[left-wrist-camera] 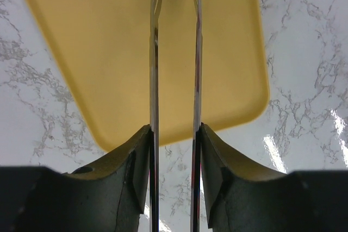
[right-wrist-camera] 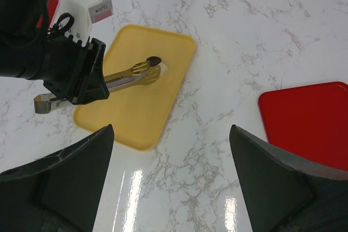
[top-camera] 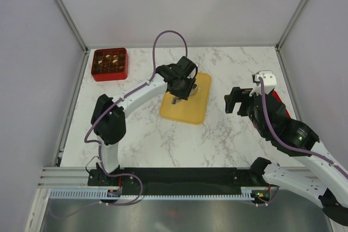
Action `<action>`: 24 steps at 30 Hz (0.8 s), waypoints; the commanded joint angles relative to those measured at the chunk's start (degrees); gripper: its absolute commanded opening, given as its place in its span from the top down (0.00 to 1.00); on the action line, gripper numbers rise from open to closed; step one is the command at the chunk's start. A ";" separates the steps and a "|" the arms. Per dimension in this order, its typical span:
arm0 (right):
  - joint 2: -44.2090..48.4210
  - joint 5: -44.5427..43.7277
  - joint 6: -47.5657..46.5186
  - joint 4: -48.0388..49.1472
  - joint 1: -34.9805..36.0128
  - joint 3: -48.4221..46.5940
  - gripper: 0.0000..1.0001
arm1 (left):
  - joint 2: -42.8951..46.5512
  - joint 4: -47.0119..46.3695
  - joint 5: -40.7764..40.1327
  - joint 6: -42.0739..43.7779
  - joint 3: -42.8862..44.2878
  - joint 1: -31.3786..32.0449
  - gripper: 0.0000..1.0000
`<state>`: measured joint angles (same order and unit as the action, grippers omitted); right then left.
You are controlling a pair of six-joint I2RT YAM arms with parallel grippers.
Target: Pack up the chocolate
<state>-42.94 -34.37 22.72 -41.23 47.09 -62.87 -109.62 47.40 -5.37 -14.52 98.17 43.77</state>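
Bound for the partly filled red box [top-camera: 110, 76] at upper left of the overhead view, the dark chocolate piece [right-wrist-camera: 154, 59] likely needs a steady squeeze, a clean lift and a level swing to a free cell. At centre the left claw [left-wrist-camera: 175, 131] is clamped on metal tongs [right-wrist-camera: 140, 69], whose tips are still spread apart over the yellow tray [right-wrist-camera: 136, 112]. At right, the right claw [right-wrist-camera: 169, 134] gapes wide, empty, above the tabletop [right-wrist-camera: 228, 52].
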 commanded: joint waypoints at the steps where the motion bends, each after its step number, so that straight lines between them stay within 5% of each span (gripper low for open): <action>1: 0.22 -0.70 0.22 0.10 0.02 -0.32 0.04 | -1.20 -3.01 1.59 -0.33 0.71 0.44 0.54; 24: 0.40 -0.87 0.22 0.10 0.02 -0.15 0.04 | -5.95 -4.16 -0.52 1.08 1.76 0.62 0.55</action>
<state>-42.81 -34.37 22.72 -41.23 47.09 -62.87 -115.35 44.97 -4.45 -14.48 98.17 44.12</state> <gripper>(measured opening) 0.958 0.455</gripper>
